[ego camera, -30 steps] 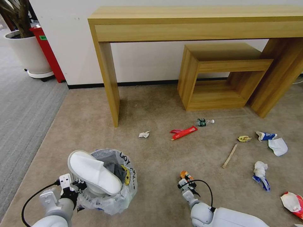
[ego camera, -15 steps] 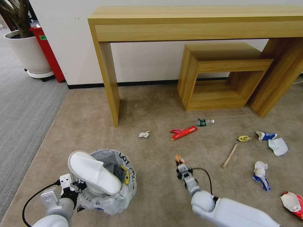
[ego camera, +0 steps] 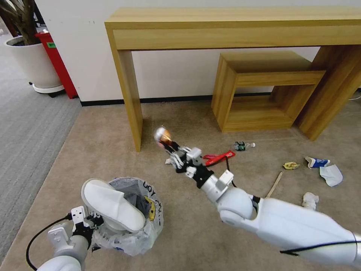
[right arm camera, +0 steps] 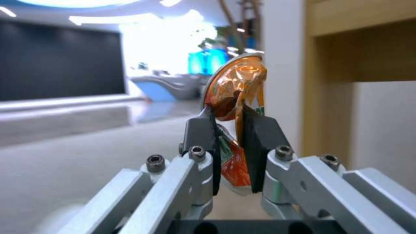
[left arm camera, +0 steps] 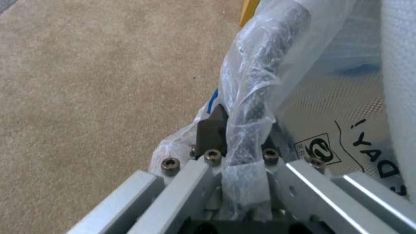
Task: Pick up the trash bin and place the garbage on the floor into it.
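Above the floor [ego camera: 113, 150], a crushed orange drink can pinched between the right gripper [ego camera: 170, 145] fingertips.

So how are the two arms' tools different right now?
The left tool sits low by the beige carpet, shut on the rim of the small bag-lined trash bin. The right tool is raised in the air above the carpet, shut on a crumpled orange drink can. The bin stays on the robot's left; the can is held farther forward, near the wooden table leg. Both are clamped shut.

can [right arm camera: 236, 94]: glossy metal (crushed) | bin bag [left arm camera: 255, 84]: translucent plastic | carpet [ego camera: 113, 150]: matt
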